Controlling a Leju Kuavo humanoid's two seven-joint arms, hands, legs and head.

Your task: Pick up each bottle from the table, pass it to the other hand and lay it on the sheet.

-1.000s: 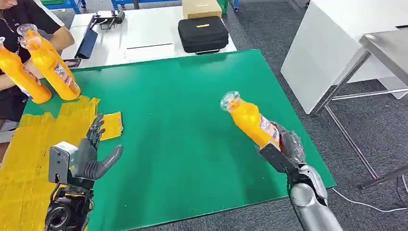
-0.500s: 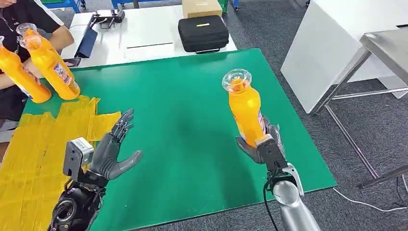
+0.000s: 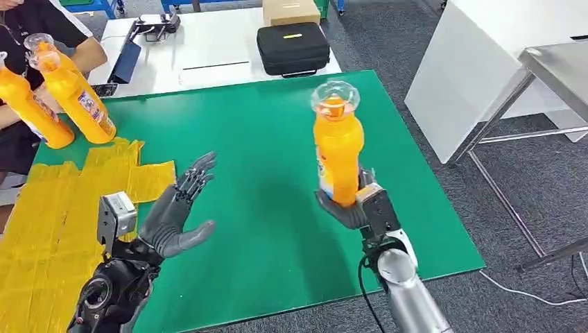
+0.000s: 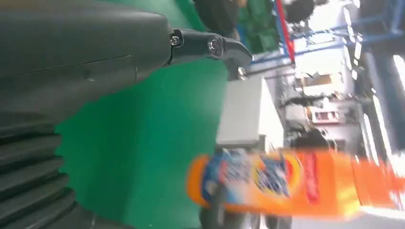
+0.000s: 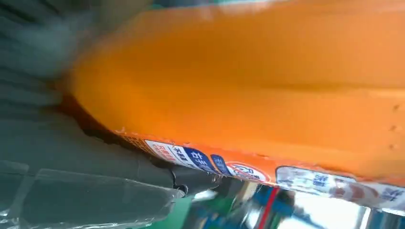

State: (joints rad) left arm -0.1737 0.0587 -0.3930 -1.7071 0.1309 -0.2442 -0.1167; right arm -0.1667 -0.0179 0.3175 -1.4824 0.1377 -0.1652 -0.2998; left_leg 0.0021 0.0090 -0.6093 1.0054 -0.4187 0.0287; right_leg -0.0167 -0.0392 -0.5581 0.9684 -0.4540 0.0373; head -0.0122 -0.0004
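Head view: green table [image 3: 270,208], yellow sheet [image 3: 41,208] at left, grey carpet [image 3: 416,55] around

Head view bright, even overhead light; soft shadow on green table [image 3: 263,208] under the orange bottle [image 3: 338,152]. Glare on bottle's clear cap. Left wrist view: bottle motion-blurred, background beyond it blown out. Right wrist view: bottle v. close, soft, out of focus.

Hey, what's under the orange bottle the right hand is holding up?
The right hand grips the base of the bottle and holds it upright above the bare green table. Nothing lies on the mat beneath it. The bottle's bottom is covered by the hand.
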